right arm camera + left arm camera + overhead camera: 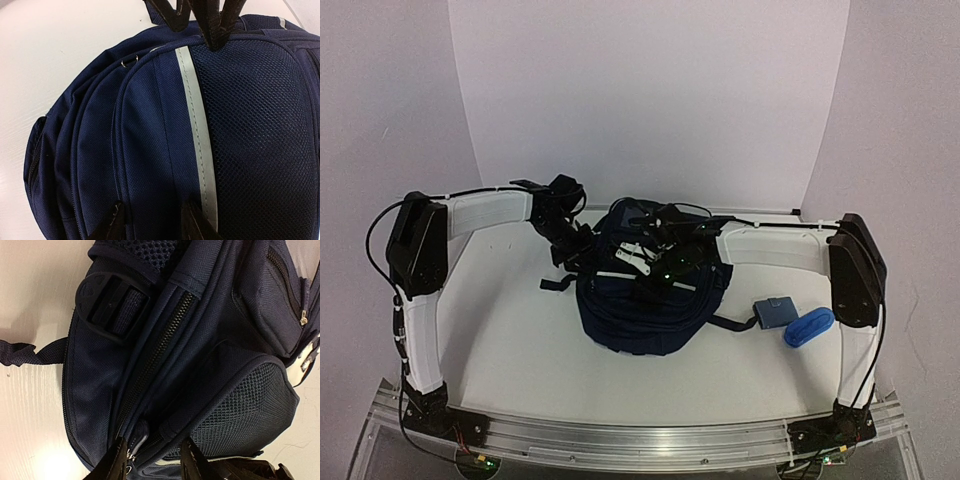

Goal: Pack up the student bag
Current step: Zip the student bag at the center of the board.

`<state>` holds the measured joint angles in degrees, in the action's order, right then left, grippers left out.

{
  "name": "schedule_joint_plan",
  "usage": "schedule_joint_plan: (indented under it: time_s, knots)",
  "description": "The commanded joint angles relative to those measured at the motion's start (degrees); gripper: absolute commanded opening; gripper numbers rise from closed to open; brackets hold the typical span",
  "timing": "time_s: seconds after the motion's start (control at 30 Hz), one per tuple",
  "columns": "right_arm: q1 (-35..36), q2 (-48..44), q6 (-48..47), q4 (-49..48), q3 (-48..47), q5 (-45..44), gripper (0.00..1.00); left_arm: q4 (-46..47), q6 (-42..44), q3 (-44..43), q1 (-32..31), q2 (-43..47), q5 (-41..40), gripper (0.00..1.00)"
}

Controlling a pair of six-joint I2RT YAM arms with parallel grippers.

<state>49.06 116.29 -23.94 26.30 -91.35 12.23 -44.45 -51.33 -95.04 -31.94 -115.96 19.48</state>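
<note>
Bright blue oblong thing [809, 326] + small blue pouch [775, 312] sit just right of the student bag [645, 315], which is mid-counter [510, 350]. Left end effector [153, 442] is at the bag's far-left side and the right end effector [154, 205] is on its top. Both are partway open w/ bag fabric between the fingers. Actually pinching? Can't tell tbh.

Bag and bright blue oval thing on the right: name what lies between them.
A small grey-blue pouch lies between the bag and the oval thing; the top view shows it.
</note>
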Motion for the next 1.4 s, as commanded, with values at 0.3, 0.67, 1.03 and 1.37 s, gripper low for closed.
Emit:
schedule_joint_plan:
  time_s: [0.3, 0.67, 1.03, 1.37]
  knots:
    - [-1.2, 2.1, 0.9, 2.5, 1.1, -5.2, 0.37, 0.0, -2.2, 2.4, 0.8, 3.5, -8.2, 0.33]
    - [-1.2, 2.4, 1.1, 2.6, 0.0, -5.0, 0.37, 2.1, -3.6, 3.9, 2.9, 6.8, -10.7, 0.33]
    - [-1.2, 2.6, 1.5, 2.6, -0.3, -4.7, 0.37, 0.7, -0.5, -3.5, 2.1, 0.1, -6.8, 0.41]
    - [-1.2, 2.6, 1.2, 2.6, -0.2, -5.4, 0.37, -3.9, 0.9, -7.8, -0.3, -5.6, -5.2, 0.41]
